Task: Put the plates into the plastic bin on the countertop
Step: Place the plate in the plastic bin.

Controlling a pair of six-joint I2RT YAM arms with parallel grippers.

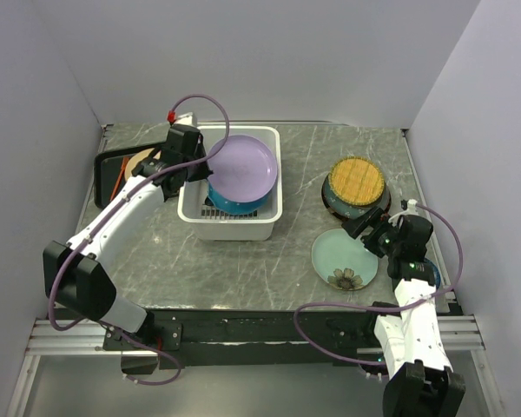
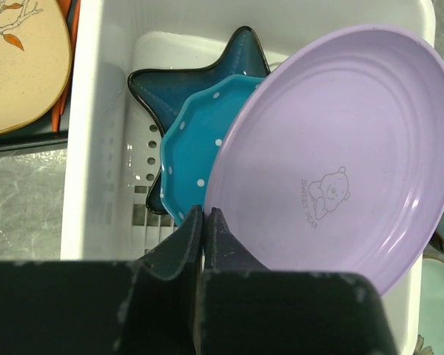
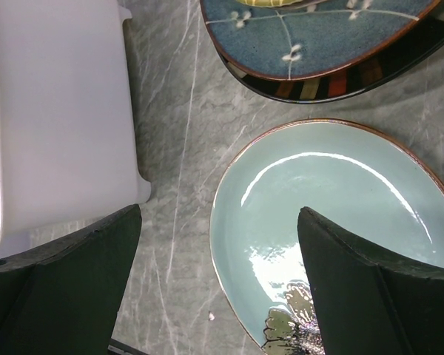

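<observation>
So far the star plate [image 2: 170, 89] and dotted plate [image 2: 200, 137] lie in the bin [image 2: 96, 148]. My left claw [image 2: 204, 222] pinches the lavender plate [image 2: 340, 148], tilted over them. My right claw [image 3: 220, 222] gapes above the green plate [image 3: 333, 192]; the yellow-topped stack [image 1: 357, 180] and tan plate [image 2: 15, 66] wait outside.

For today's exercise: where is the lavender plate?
Top view, left of centre: the lavender plate tilts above the plastic bin over the teal dotted plate, in the left end effector.
</observation>
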